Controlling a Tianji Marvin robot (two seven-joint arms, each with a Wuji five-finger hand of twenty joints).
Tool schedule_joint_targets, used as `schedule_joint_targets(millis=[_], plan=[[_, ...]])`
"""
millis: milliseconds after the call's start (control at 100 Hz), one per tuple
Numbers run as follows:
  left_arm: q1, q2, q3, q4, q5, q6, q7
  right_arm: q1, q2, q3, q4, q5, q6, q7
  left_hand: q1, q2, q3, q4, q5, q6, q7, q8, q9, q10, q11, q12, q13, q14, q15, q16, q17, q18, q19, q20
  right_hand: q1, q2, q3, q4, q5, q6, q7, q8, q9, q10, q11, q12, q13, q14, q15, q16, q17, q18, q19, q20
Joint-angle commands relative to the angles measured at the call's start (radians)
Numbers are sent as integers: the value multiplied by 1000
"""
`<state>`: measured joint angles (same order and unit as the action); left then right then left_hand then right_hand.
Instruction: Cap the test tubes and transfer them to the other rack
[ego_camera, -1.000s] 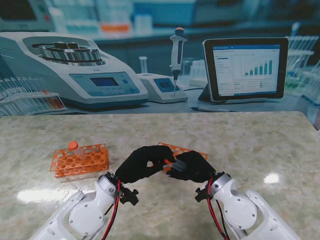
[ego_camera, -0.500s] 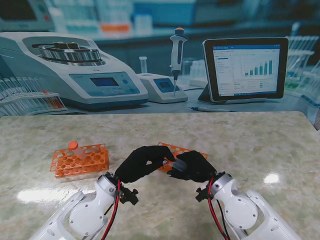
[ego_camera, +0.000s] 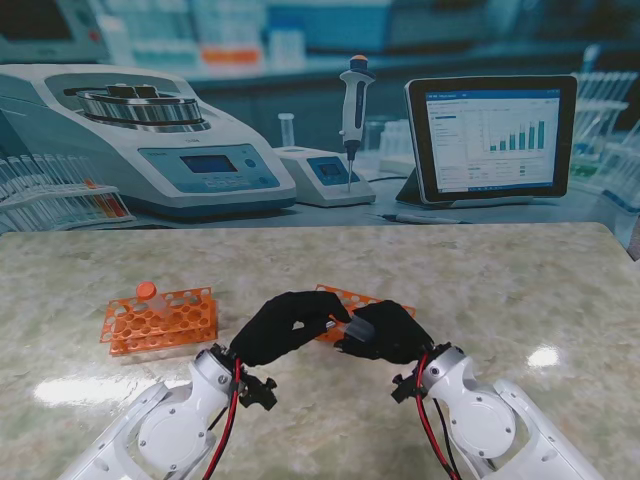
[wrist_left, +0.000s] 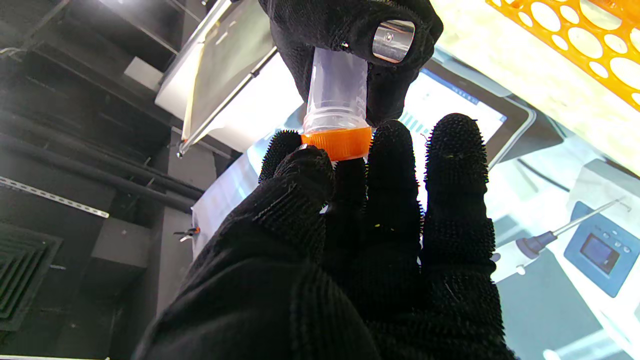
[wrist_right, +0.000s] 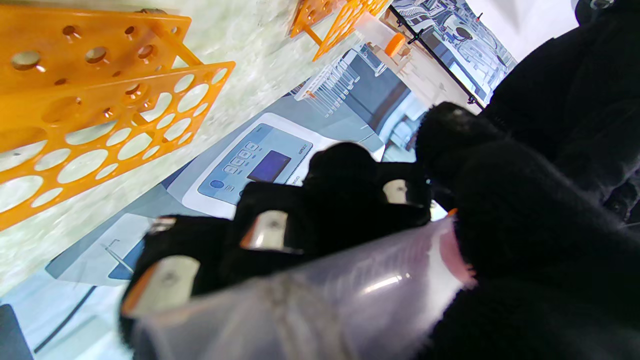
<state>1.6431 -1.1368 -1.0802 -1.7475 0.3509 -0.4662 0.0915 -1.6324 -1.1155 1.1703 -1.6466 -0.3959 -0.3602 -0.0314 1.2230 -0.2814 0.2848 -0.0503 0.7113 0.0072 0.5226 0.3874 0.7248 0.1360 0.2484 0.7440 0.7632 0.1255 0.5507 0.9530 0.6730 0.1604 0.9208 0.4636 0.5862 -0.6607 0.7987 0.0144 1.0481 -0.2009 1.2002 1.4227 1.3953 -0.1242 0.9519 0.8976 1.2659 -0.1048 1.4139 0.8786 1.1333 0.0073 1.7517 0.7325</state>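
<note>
Stand view: tube (ego_camera: 357, 325) between both hands.

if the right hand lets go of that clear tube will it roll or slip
The tube looks smooth, glossy plastic, so probably slippery. It's round-bodied, so it would likely roll on the table. It appears empty, so probably light; the left hand on the orange cap might not hold it alone.

I see a marble-patterned desk (ego_camera: 520, 290). Behind it, farther from me, stands a printed laboratory backdrop: a centrifuge (ego_camera: 140, 140) on the left, a pipette (ego_camera: 354, 110) on a small device in the middle, and a tablet (ego_camera: 490, 135) with charts on the right.
</note>
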Motion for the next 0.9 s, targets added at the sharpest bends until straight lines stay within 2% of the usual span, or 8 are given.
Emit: schedule_joint_targets(millis=[0,890], plan=[[9,3,-3,-5,-2,-1,-10,-5,-5,1,-4,-1,3,-2,66,21,-17,28,9,26,23,22,28,-12,13,36,14,-32,14,-9,5,7,21,29,53,13,-5,-16,48,-66,83,45,45,19,4,16,61,-189,182,48,59,-58,201,17],[29,15,-7,-35,-24,-20,-53,-2,-6,3,2,-2,7,-7,64,35,-45,36,9,25,34,16,32,-9,0,48,31,-45,21,-29,26,2,34,20,53,14,-5,-15,48,-66,83,45,45,20,3,17,61,-189,182,48,59,-58,200,17]])
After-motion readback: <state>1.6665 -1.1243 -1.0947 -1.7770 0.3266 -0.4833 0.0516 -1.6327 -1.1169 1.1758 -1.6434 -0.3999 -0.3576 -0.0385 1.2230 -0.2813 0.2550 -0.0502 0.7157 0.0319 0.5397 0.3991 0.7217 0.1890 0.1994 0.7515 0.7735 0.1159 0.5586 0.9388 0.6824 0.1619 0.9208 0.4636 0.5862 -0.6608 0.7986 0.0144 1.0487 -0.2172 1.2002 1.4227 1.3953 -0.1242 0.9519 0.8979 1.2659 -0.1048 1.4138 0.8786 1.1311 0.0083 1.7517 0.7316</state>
